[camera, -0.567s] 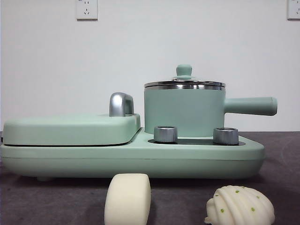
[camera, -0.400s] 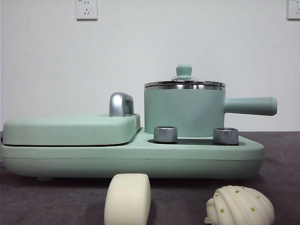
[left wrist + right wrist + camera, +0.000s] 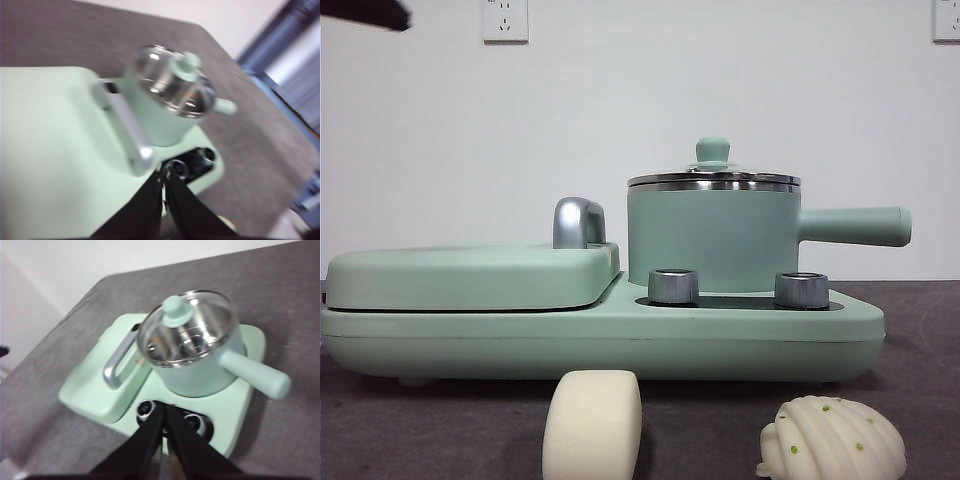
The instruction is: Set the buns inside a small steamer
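Two buns lie on the dark table in front of the cooker: a smooth cream oblong bun [image 3: 592, 425] and, to its right, a white ridged bun [image 3: 832, 440] with green specks. Behind them the small steamer [image 3: 712, 235], mint green with a long side handle, stands on the cooker with its glass lid [image 3: 712, 180] on. My left gripper [image 3: 164, 175] hangs shut and empty above the cooker, well to the left of the steamer [image 3: 160, 110]. My right gripper [image 3: 164, 412] is also shut and empty, high up in front of the cooker. A black arm tip [image 3: 365, 12] shows at the front view's top left corner.
The mint green cooker base [image 3: 600, 340] carries a flat grill lid [image 3: 470, 275] with a chrome handle [image 3: 578, 222] on its left half. Two steel knobs [image 3: 673, 285] sit in front of the steamer. A white wall stands behind.
A black arm tip has come into the front view's top left corner. The buns, steamer and cooker have not moved.
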`<control>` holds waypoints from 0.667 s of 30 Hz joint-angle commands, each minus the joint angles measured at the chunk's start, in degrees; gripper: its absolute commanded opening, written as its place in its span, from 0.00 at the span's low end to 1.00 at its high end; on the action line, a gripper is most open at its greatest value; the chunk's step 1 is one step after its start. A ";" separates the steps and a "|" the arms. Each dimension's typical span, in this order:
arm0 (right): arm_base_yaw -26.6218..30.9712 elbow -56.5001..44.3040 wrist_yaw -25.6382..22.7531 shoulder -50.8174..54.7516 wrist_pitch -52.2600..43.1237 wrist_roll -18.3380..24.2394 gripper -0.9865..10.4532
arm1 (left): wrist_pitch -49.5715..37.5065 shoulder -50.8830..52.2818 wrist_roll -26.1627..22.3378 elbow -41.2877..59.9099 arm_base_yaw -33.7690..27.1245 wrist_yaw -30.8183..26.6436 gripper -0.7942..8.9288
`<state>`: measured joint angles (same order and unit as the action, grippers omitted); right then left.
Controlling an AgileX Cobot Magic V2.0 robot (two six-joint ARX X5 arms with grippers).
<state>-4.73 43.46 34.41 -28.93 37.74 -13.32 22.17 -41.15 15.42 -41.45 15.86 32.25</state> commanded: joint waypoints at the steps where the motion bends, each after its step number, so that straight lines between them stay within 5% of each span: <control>1: -0.50 2.36 1.11 -1.75 0.33 4.20 0.10 | -0.74 -2.36 -1.70 -2.84 1.01 2.97 0.09; 10: -0.55 3.06 1.11 -2.82 -1.90 5.20 0.10 | -3.96 -5.31 -5.90 -3.96 2.21 3.13 0.10; 13: -0.55 3.06 1.11 -2.82 -1.66 5.20 0.10 | -4.00 -5.42 -6.32 -3.96 2.21 3.13 0.18; 20: -0.55 3.06 -0.09 -2.82 -1.68 5.18 0.48 | -4.02 -5.66 -8.31 -3.96 2.21 3.13 0.51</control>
<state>-5.17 45.56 34.44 -31.53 36.60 -8.78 19.00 -46.35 8.29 -44.36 17.87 34.89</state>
